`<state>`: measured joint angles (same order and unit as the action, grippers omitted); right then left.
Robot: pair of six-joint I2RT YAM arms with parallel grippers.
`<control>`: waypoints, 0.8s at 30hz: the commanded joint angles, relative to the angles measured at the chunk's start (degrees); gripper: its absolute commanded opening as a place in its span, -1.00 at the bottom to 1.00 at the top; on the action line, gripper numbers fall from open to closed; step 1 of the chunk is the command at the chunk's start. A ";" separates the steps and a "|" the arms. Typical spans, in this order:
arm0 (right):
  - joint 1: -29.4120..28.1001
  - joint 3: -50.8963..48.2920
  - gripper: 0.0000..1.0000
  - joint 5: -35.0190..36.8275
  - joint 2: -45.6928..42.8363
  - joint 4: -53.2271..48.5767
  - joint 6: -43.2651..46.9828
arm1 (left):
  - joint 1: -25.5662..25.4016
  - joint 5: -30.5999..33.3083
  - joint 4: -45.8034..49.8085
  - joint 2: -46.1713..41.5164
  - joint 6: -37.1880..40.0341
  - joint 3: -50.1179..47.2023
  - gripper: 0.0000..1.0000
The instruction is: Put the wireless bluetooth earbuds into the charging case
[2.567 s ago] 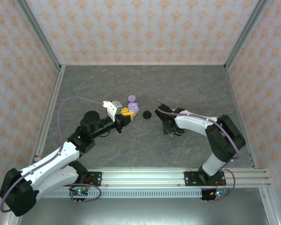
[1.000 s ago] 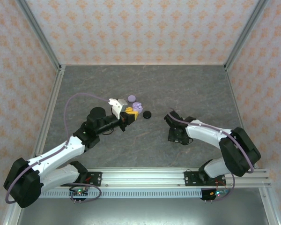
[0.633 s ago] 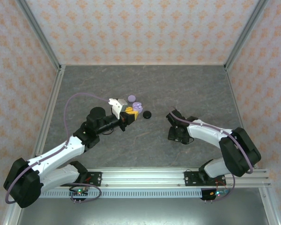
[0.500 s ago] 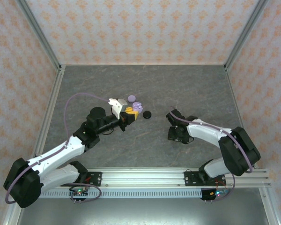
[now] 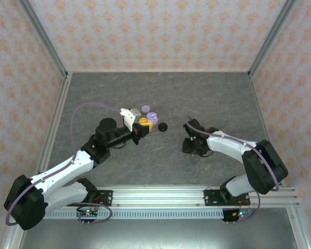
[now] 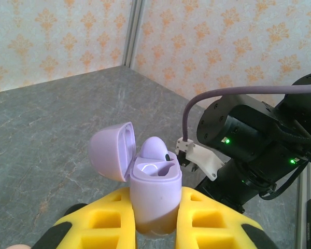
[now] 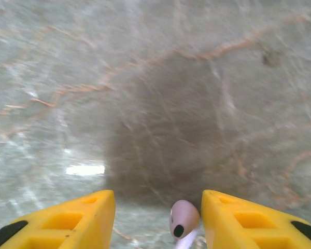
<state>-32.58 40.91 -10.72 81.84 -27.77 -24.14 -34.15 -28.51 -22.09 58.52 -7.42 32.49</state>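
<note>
My right gripper [image 5: 191,147] has slid a little toward the middle of the table [image 5: 217,98] over the last half second; my left arm has held still. Nearest me, the right's yellow fingers [image 7: 67,220] stand partly apart, with a pale earbud [image 7: 184,217] on the table between them. It is close to the right-hand finger and not pinched. My left gripper [image 6: 154,220] is clamped tight on the open lavender case [image 6: 155,181], with a seated earbud [image 6: 155,147] inside. Beyond lie a black case [image 5: 162,126] and a lavender disc [image 5: 145,109].
</note>
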 commanded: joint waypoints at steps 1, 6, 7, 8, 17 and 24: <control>-0.17 0.80 -0.05 -1.12 -1.74 3.33 1.31 | -0.37 -0.84 -1.40 0.04 1.10 2.13 -0.95; -0.16 2.01 -0.04 1.20 -1.28 0.23 1.36 | -0.41 -1.03 -1.26 0.23 1.07 2.31 -0.95; -0.14 2.64 -0.04 2.32 -0.78 -1.62 1.45 | -0.39 -1.04 -1.14 0.17 1.11 2.34 -0.95; -0.12 3.35 -0.05 3.47 -0.24 -3.37 1.64 | -0.39 -1.04 -1.12 0.10 1.22 2.34 -0.95; -0.16 5.20 -0.28 3.89 4.24 -7.67 1.67 | -0.39 -0.87 -1.07 0.10 1.22 2.23 -0.95; -0.12 5.65 -0.36 3.60 6.66 -9.01 1.96 | -0.41 -0.67 -0.75 -0.13 1.24 2.05 -0.94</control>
<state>-32.58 45.80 -8.43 87.44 -33.71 -22.61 -34.15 -28.51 -22.09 58.57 -7.42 32.97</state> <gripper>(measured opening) 0.324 0.156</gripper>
